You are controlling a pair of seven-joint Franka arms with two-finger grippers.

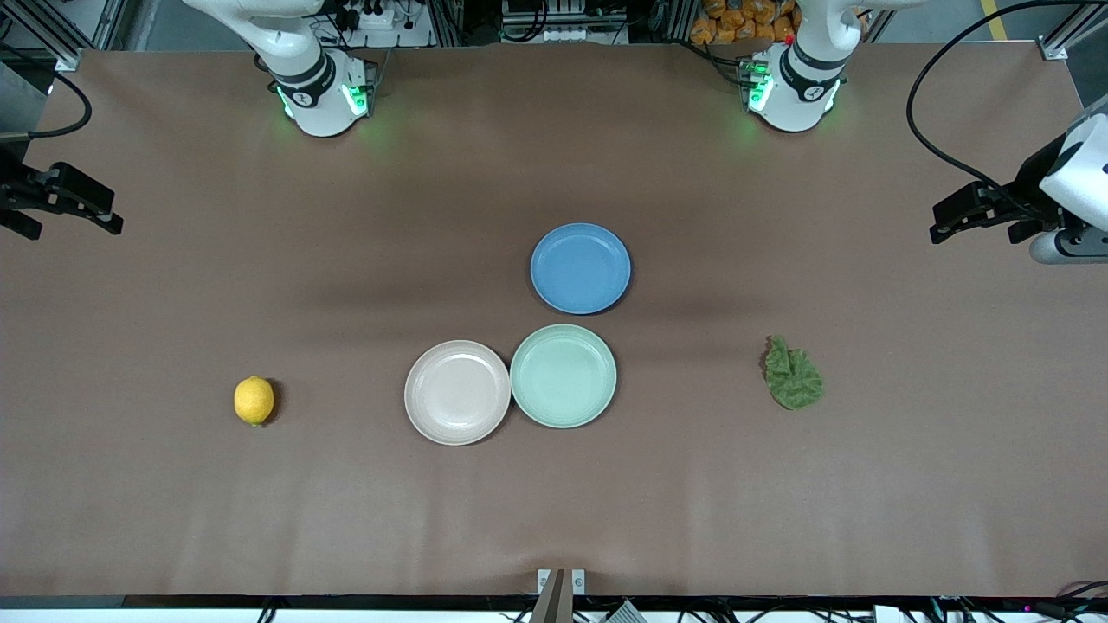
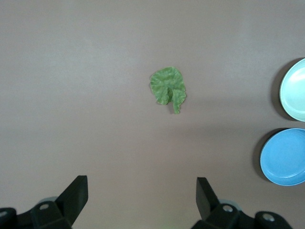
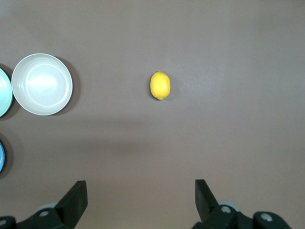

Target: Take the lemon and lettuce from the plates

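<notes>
On my front feed, nearest the camera-side edge of the brown bench (image 1: 554, 502), I see the small oval yellow lemon (image 1: 254, 401) lying bare toward the right arm's end, well apart from the plates. The round beige-pinkish plate (image 1: 457, 392) and pale mint green plate (image 1: 563, 375) sit touching mid-bench, both holding nothing. The crinkled dark green lettuce leaf (image 1: 792, 375) lies toward the left arm's end. The round blue plate (image 1: 580, 267) sits farther off. The right tool (image 3: 140, 200) hangs over its end edge, fingers spread wide; the left tool (image 2: 142, 198) likewise, spread wide.
</notes>
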